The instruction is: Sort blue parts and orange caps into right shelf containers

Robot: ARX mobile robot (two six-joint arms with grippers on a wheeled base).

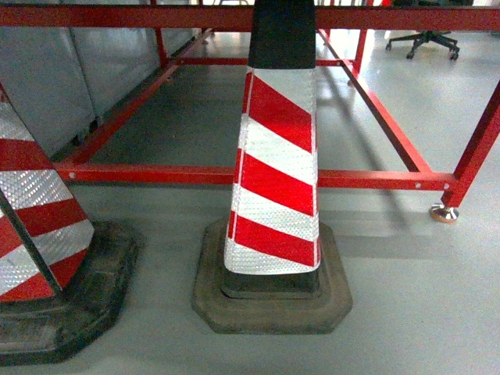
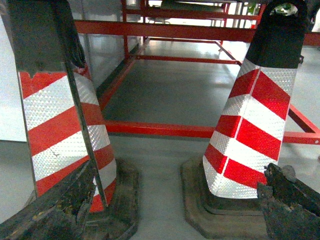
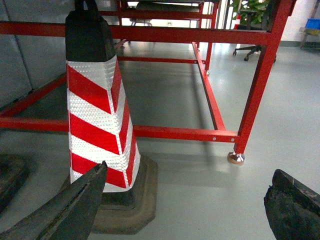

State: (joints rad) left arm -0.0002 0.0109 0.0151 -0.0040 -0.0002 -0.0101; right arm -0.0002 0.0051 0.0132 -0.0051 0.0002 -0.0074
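Head view: two red-and-white striped traffic cones on the grey floor (image 1: 406, 312). The centre cone (image 1: 275, 168) stands upright on its dark rubber base; the left cone (image 1: 35, 226) is cut off by the frame edge. Behind them runs a red steel frame (image 1: 375, 180) with a levelling foot (image 1: 444, 212). No blue parts, orange caps or bins are in view, so their location, long axis and pointing direction cannot be told. Neither pincer is in view here.

Left wrist view: left pincer (image 2: 170, 215) released, its dark worn fingers spread wide at the bottom corners, nothing between them. Both cones ahead.

Right wrist view: right pincer (image 3: 185, 210) likewise released and empty. One cone, the frame leg, and an office chair (image 3: 248, 50) far back.

Judgement: sorting not visibly begun; the robot appears to be in front of the shelf, with everything left to do.
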